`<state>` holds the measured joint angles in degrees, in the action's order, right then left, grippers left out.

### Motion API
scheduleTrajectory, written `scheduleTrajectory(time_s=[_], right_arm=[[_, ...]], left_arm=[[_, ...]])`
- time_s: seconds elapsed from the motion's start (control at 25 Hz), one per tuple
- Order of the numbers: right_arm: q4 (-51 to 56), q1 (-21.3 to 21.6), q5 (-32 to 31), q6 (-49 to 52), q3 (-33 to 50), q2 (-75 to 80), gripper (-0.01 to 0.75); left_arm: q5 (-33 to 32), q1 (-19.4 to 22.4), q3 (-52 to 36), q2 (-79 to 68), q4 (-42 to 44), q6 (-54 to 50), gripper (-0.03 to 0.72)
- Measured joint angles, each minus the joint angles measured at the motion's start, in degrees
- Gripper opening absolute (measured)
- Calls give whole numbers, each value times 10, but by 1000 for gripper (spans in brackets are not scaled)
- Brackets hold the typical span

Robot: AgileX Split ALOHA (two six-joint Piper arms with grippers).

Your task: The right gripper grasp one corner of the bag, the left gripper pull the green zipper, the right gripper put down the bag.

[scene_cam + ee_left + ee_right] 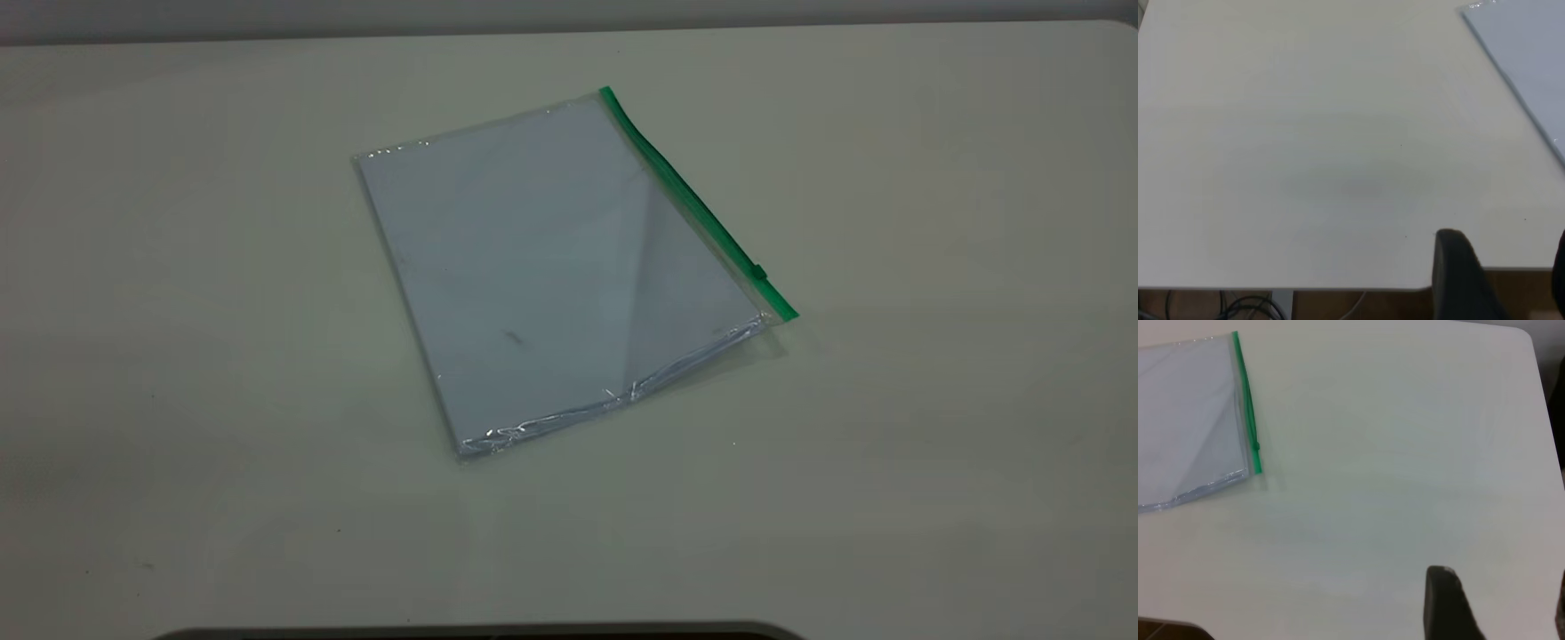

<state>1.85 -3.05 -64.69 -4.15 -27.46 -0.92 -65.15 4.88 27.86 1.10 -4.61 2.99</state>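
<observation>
bag (pixel 551 267) flat on table (pixel 178 356), well apart from both open end effectors

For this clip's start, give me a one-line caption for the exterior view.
Clear bag lying flat on the table, green zipper along its right edge, no gripper in shot.

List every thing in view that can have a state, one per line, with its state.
bag: flat on the table, untouched, white sheet inside.
green zipper: along the bag's right long edge, its slider tab near the nearer end.
left gripper: open, above the table edge, clear of the bag.
right gripper: open, over bare table, clear of the bag.
</observation>
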Motion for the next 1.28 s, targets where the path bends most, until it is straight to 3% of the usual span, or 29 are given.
scheduleTrajectory(time_s=[0.6,0.76,0.88,1.08,1.28], right_arm=[[8,0,1,0,0,0,425],[73,0,8,3,-1,2,423],[145,0,47,-3,-2,48,421],[166,0,140,-52,-2,218,426],[237,0,232,-161,-2,409,495]], left_arm=[[0,-2,0,0,0,0,401],[3,-2,1,0,-5,0,401],[31,-2,18,-18,-35,5,401],[135,-2,38,-140,-66,50,401],[221,-2,74,-280,-86,94,403]])
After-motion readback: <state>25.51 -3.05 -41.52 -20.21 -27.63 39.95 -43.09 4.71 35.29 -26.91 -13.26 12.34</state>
